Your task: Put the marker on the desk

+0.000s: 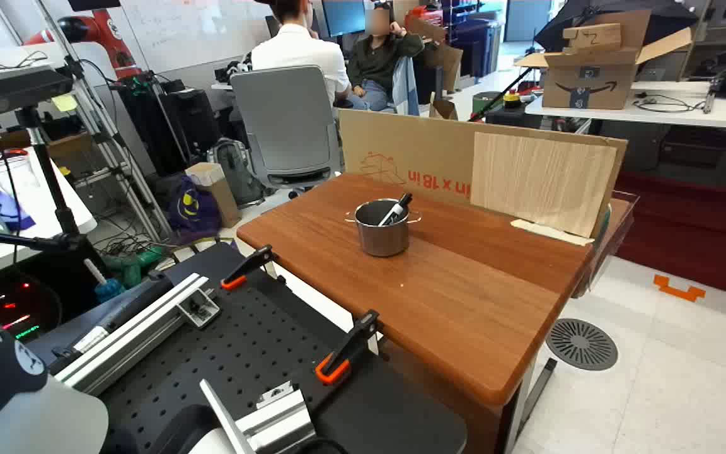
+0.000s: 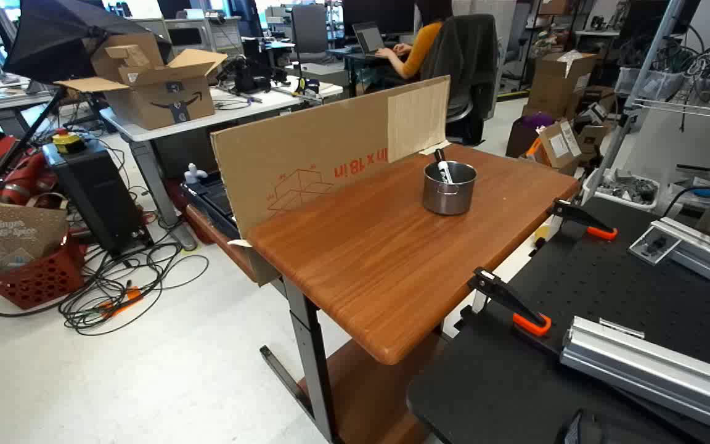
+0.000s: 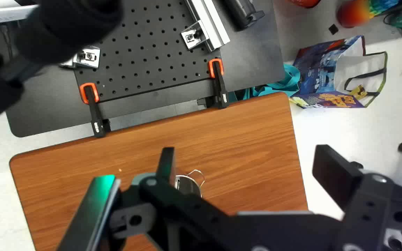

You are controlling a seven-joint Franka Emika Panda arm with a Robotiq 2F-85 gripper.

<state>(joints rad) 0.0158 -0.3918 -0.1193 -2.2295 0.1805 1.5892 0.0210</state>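
Observation:
The marker is a slim white pen with a black cap. It leans inside the grey metal pot, its capped end sticking out above the rim. It also shows in an exterior view, in the pot. The pot stands on the reddish-brown desk. In the wrist view my gripper is open and empty, high above the desk. The pot shows there beside and partly behind one finger, and the marker is mostly hidden. The gripper is out of sight in both exterior views.
A cardboard sheet with a pale plywood-look panel stands along the desk's far edge. Two black and orange clamps grip the bench's edge facing the desk. A black perforated bench with metal rails adjoins the desk.

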